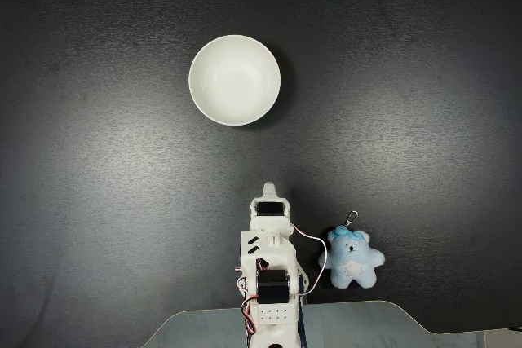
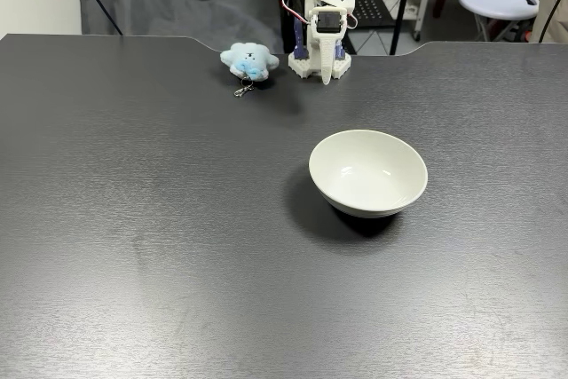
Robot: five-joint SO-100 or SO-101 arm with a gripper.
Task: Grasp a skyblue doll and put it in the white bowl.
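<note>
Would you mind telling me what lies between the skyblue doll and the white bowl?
Only bare dark tabletop lies between the skyblue doll and the white bowl, in both fixed views.

No legible text, label, brand, number or sign appears in either fixed view. The dark table [image 1: 98,201], the white bowl [image 1: 235,80] at upper centre, the skyblue doll [image 1: 355,260] at lower right and the white arm [image 1: 267,275] at bottom centre carry no readable markings. Background items along the top edge of the other fixed view show none either.
</note>
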